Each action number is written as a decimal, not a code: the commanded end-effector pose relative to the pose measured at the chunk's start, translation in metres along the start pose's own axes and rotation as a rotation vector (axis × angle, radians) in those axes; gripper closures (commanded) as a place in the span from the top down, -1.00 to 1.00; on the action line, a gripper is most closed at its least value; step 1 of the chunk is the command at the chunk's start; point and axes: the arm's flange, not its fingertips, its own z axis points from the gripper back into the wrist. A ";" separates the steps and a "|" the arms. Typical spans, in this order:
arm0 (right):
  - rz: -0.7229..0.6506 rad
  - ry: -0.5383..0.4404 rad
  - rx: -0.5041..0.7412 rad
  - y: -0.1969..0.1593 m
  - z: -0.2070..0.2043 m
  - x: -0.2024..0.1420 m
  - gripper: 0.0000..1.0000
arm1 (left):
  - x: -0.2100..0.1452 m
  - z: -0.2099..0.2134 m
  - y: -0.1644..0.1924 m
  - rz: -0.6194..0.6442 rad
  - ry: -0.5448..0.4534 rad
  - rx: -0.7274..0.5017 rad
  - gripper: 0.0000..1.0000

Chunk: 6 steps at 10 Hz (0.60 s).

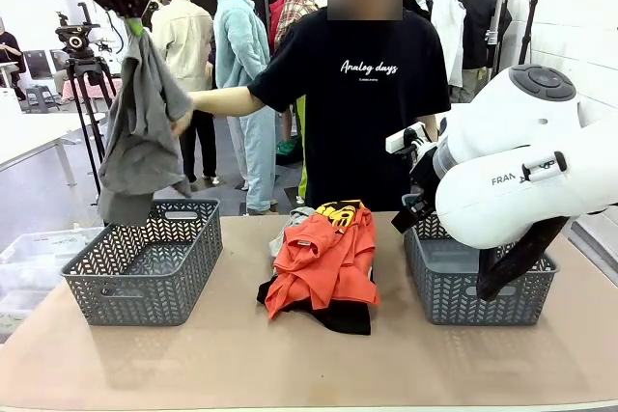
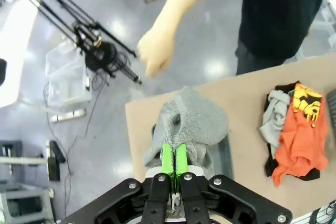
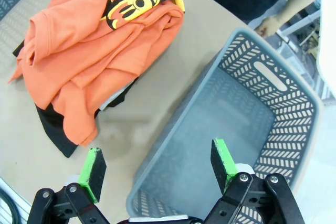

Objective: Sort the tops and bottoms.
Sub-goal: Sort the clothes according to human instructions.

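- The dark grey T-shirt (image 1: 140, 137) hangs from the left tool (image 1: 137, 26), its long axis running straight down toward the left basket (image 1: 145, 267).
- The left tool's green pads (image 2: 168, 158) are pressed together, clamped on a bunched fold at the top of the T-shirt (image 2: 194, 124).
- The T-shirt's lower hem reaches the level of the left basket's far rim. I cannot tell whether it touches.
- A person's hand (image 1: 182, 123) reaches in from beyond the left basket to the T-shirt's edge. Contact is unclear.
- To the right of the left basket, a pile lies on the surface (image 1: 241, 354). The orange-red shirt (image 1: 323, 258) is on top, its printed end pointing toward the person.
- The black garment (image 1: 333, 317) lies under it, mostly covered, with only its near edge showing.
- The light grey sweatshirt (image 1: 290, 224) peeks out at the pile's far corner, nearest the left basket. Its shape is hard to make out.
- The right basket (image 3: 252, 124) stands past the pile from the left basket, and its floor shows bare.
- The right tool (image 3: 159, 167) hovers over the right basket's near corner, fingers spread wide apart and holding nothing.
- The white right arm (image 1: 521, 171) covers part of the right basket in the front view.
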 end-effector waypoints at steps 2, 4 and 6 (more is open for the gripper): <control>-0.002 -0.006 0.001 0.000 -0.001 0.000 1.00 | -0.052 -0.051 -0.027 0.039 0.177 -0.006 -1.00; -0.002 -0.006 0.001 0.000 -0.001 0.000 1.00 | -0.084 -0.090 -0.026 0.132 0.193 -0.003 -1.00; -0.002 -0.006 0.001 0.000 -0.001 0.000 1.00 | -0.108 -0.138 -0.018 0.170 0.199 0.069 -1.00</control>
